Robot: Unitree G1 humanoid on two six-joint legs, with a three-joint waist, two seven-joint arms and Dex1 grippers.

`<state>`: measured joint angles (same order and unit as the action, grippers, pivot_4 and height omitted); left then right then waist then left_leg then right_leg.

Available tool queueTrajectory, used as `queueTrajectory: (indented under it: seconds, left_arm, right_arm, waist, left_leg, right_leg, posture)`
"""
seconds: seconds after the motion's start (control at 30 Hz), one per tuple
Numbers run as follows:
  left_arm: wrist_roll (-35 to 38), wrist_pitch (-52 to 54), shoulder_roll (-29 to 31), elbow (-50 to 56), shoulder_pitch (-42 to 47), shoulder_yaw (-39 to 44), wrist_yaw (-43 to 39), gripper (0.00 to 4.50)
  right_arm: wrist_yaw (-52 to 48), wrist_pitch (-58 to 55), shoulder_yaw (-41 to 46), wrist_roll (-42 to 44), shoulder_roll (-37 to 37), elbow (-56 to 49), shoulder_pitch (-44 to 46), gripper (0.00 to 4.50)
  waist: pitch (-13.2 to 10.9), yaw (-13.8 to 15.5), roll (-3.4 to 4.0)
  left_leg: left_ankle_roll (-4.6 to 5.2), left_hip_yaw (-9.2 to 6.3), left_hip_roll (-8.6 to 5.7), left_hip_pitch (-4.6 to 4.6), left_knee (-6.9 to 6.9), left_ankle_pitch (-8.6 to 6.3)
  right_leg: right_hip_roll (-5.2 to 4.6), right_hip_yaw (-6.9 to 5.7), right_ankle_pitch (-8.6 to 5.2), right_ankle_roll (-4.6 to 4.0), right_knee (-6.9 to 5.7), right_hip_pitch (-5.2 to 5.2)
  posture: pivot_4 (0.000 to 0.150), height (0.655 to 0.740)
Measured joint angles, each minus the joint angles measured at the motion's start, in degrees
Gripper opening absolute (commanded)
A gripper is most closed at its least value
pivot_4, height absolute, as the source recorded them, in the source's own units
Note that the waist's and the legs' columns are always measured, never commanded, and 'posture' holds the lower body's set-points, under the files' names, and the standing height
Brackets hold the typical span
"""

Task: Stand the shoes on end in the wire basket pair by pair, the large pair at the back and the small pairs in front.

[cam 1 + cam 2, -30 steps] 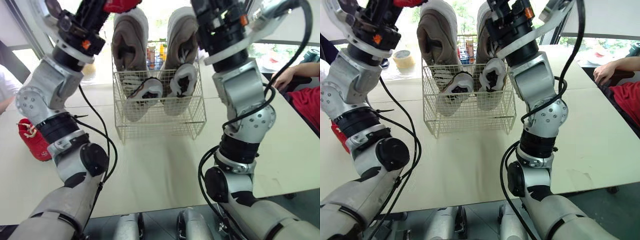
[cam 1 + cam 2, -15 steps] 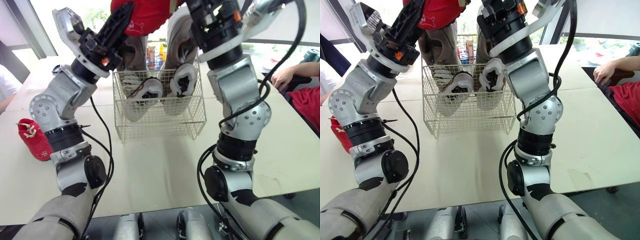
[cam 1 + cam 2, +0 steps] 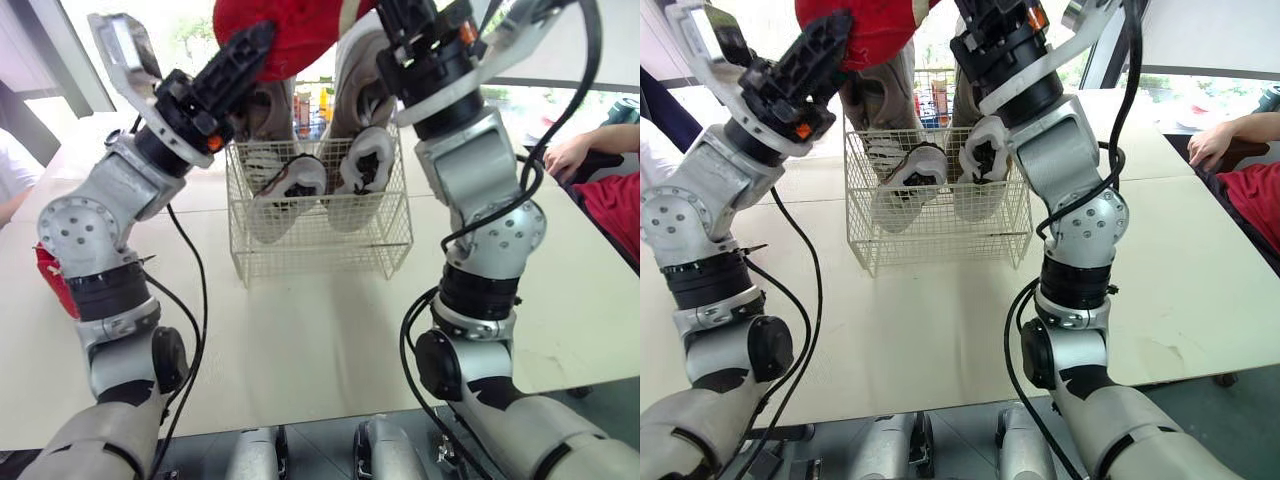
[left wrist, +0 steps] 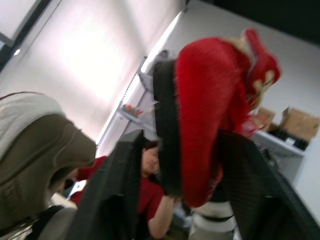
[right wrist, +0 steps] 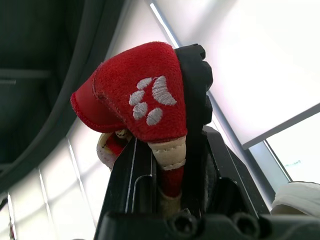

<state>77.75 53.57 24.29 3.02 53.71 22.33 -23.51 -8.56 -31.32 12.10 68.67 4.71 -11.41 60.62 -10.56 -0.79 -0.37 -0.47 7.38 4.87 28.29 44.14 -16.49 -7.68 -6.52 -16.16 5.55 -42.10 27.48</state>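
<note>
Red shoe [image 3: 290, 25] is up high above the wire basket [image 3: 320, 250], with a gripper at both ends: the left gripper [image 3: 250, 50] is letting go of its body, and the right gripper [image 5: 170, 170] is closed on the heel tab. Down in the basket, the large taupe pair [image 3: 352, 85] stands at the back, with a small white pair [image 3: 300, 185] in front.

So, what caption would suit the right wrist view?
Close-up: red paw-print shoe clamped in the right tool.
</note>
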Motion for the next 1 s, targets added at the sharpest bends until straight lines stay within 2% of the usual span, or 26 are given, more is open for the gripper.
queueTrajectory:
  seconds: [0.1,0.23,0.3,0.37,0.47,0.63,0.73,1.0]
  left_arm:
    - [-7.0,-2.5,4.0,5.9,-2.0,-3.1,-0.6,3.65]
    - [-14.9,-2.5,10.3,20.3,-14.4,-7.5,2.6,3.65]
    - [-14.7,-1.5,11.4,23.2,-18.9,-7.6,2.7,3.65]
    - [-11.4,-0.7,13.1,27.0,-23.2,-6.6,2.5,3.65]
    - [-6.0,1.0,16.9,30.5,-28.1,-3.6,2.6,3.65]
    - [-2.7,2.3,23.1,34.4,-36.4,-1.1,2.0,3.65]
    - [-2.0,2.2,23.3,35.1,-40.3,-1.0,2.4,3.65]
    - [-3.5,0.0,23.1,35.9,-43.6,-1.7,2.5,3.65]
  right_arm:
    - [-5.0,-1.7,-0.2,-2.1,7.6,0.5,1.8,0.81]
    - [-26.4,-5.6,-0.7,-6.8,30.6,5.7,2.7,0.81]
    - [-35.3,-5.9,-0.2,-9.1,36.5,9.3,1.6,0.81]
    - [-44.6,-6.0,-2.9,-12.3,40.7,11.8,-0.5,0.81]
    - [-53.3,-5.0,-7.3,-17.6,42.1,14.4,-2.2,0.81]
    - [-60.1,-2.4,-10.6,-22.9,41.0,16.0,-2.6,0.81]
    - [-62.2,-0.1,-11.8,-26.0,39.4,16.4,-3.6,0.81]
    - [-64.5,5.8,-13.0,-33.1,36.3,21.3,-8.5,0.81]
  waist:
    - [0.0,0.0,0.0]
    - [0.0,0.2,0.0]
    - [0.0,0.1,-0.01]
    - [0.0,-0.4,0.0]
    - [0.0,-0.6,0.02]
    - [0.0,0.2,0.04]
    - [0.0,0.5,0.01]
    - [0.0,0.2,0.01]
  left_leg:
    - [0.04,0.0,0.0,0.01,-0.04,-0.03]
    - [0.15,0.02,-0.03,-0.02,-0.16,-0.1]
    - [0.15,0.03,0.0,-0.06,-0.16,-0.1]
    - [0.14,0.11,0.02,-0.25,-0.28,-0.1]
    - [-0.01,0.17,0.02,-0.49,-0.53,-0.01]
    - [-0.05,0.18,0.0,-0.56,-0.56,0.01]
    - [-0.02,0.14,0.0,-0.54,-0.47,-0.01]
    - [-0.02,0.15,0.0,-0.57,-0.51,-0.02]
  right_leg:
    - [-0.01,0.0,0.0,0.0,0.07,-0.01]
    - [-0.02,-0.01,0.0,0.0,0.37,-0.12]
    - [0.0,-0.01,0.01,-0.01,0.37,-0.13]
    - [-0.01,0.04,0.01,-0.02,0.36,-0.17]
    - [0.0,0.1,0.01,-0.04,0.35,-0.21]
    - [-0.02,0.08,0.0,-0.05,0.45,-0.34]
    - [-0.02,0.03,0.01,-0.05,0.51,-0.45]
    - [-0.01,0.03,0.01,-0.05,0.55,-0.48]
  posture:
    - [0.15,0.6675]
    - [0.15,0.6675]
    - [0.15,0.6675]
    - [0.15,0.6675]
    - [0.15,0.6675]
    - [0.15,0.6675]
    - [0.15,0.6675]
    - [0.15,0.6675]
